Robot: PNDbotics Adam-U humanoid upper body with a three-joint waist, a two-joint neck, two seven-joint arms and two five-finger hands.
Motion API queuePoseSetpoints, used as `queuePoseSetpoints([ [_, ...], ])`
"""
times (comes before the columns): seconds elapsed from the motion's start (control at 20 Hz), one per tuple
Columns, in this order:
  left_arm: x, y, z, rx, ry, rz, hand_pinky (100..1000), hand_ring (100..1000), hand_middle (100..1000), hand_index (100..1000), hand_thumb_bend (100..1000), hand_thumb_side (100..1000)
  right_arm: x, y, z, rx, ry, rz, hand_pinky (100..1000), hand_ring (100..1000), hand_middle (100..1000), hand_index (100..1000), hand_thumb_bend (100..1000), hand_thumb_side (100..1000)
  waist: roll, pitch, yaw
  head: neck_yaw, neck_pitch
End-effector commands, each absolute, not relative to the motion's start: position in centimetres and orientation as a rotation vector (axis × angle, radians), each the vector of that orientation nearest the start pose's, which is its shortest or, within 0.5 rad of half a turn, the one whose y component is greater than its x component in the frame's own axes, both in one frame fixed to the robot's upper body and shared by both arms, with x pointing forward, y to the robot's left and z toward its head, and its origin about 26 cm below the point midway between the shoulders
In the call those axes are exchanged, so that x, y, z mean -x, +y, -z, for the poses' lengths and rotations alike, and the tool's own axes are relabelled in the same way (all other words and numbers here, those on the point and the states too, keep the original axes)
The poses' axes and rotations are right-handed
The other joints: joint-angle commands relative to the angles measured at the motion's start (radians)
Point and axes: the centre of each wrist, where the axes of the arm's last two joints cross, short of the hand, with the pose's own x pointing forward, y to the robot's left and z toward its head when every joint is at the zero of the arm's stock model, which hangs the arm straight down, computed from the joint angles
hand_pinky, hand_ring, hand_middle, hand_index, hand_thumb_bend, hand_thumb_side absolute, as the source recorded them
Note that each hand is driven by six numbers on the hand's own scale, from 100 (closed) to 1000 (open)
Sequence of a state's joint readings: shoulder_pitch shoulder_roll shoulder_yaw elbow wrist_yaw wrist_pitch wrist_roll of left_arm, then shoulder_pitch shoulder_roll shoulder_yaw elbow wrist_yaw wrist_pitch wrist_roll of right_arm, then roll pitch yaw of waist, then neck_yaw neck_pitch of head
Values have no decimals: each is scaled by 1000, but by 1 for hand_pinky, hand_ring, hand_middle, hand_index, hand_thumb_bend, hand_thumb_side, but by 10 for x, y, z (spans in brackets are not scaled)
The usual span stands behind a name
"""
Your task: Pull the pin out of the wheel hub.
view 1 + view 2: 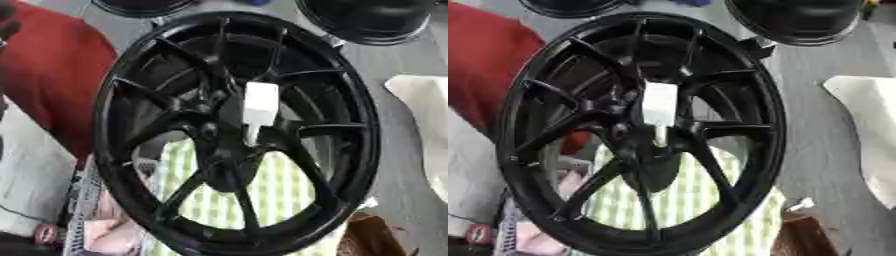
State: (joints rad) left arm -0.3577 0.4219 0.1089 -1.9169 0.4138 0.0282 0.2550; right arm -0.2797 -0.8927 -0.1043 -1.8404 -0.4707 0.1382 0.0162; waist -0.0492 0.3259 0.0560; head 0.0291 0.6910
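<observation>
Only a dark, blurred shape [5,25] at the upper left edge may be the robot's; nothing finer is discernible.

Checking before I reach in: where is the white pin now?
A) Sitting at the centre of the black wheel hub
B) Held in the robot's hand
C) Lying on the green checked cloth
A: the white pin stands at the centre of the black wheel hub, among the spokes; no robot hand shows.
</observation>
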Motion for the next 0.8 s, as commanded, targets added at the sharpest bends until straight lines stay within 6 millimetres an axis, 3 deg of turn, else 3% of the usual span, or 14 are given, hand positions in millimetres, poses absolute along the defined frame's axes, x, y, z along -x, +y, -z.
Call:
queuePoseSetpoints([
  [0.05, -311, 304, -228, -21, -2262, -133, 848, 777, 594, 772, 151, 528, -297, -380, -275, 309, -1978, -501, 703, 612, 603, 678, 120, 476, 1, -28, -2, 4, -14],
  [0.35, -311, 305, -228, -29, -2258, -129, 848, 777, 594, 772, 152, 527, -285, -372, -301, 473, -2000, -686, 717, 646, 631, 707, 100, 479, -3, -32, -5, 6, -8],
  [0.8, -311, 305, -227, -30, -2252, -116, 848, 777, 594, 772, 153, 526, -270, -350, -342, 741, -1946, -1279, 757, 718, 687, 749, 100, 449, -11, -39, -3, 3, -1],
])
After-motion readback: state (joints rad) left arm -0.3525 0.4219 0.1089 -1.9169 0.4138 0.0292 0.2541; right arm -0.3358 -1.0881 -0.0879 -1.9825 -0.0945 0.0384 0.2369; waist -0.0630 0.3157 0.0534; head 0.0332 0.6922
